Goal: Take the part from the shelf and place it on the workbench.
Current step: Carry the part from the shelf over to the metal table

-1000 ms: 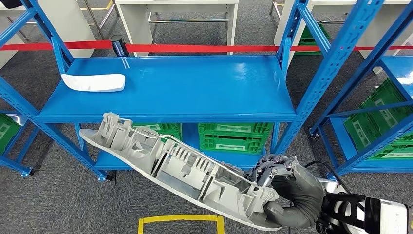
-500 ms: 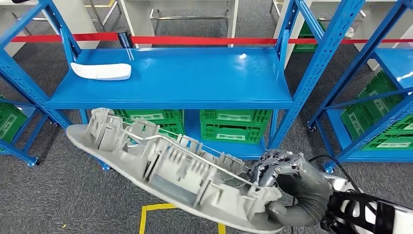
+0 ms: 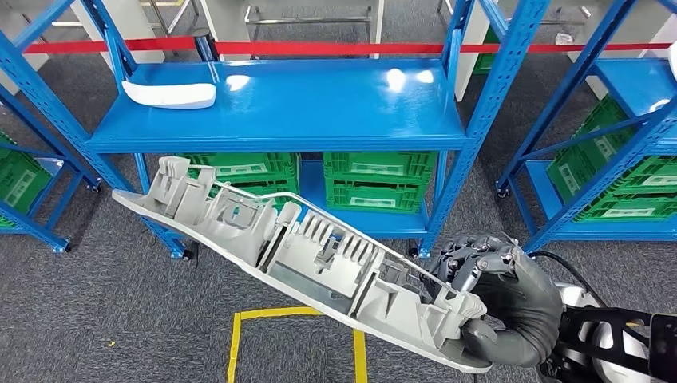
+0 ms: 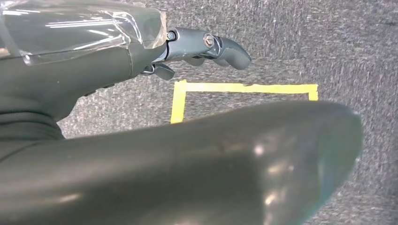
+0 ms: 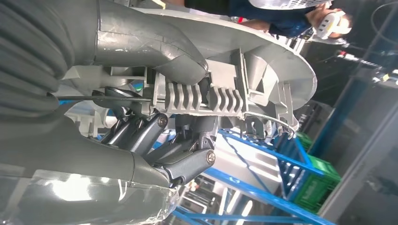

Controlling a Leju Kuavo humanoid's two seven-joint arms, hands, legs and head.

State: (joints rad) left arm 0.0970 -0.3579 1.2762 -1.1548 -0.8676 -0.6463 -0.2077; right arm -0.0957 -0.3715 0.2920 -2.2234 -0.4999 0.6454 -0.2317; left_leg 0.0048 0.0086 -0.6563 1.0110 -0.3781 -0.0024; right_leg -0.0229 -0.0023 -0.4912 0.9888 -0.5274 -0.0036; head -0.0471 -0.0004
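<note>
A long grey plastic part [image 3: 303,255] with ribs and clips on its upper face and a thin wire along it hangs slantwise in front of the blue shelf [image 3: 319,112]. My right hand [image 3: 511,307] grips its near right end, thumb inside the rim, fingers [image 3: 475,257] curled over the ribs. The right wrist view shows the same grip on the part [image 5: 225,93] by that hand [image 5: 141,42]. My left hand [image 4: 117,61] hangs over grey carpet and holds nothing, its fingers [image 4: 220,47] apart from the thumb. A smaller white part [image 3: 169,94] lies at the shelf's far left.
Green crates [image 3: 375,179] stand on the lower shelf level, and more fill the racks on the right [image 3: 631,183] and left [image 3: 20,179]. A yellow tape square [image 3: 295,315] marks the carpet below the part. A red barrier tape [image 3: 319,48] runs behind. A person [image 5: 281,18] stands nearby.
The whole picture has shifted, so the camera has moved; the shelf now looks a little farther off. The part stays in my right hand, tilted slightly differently.
</note>
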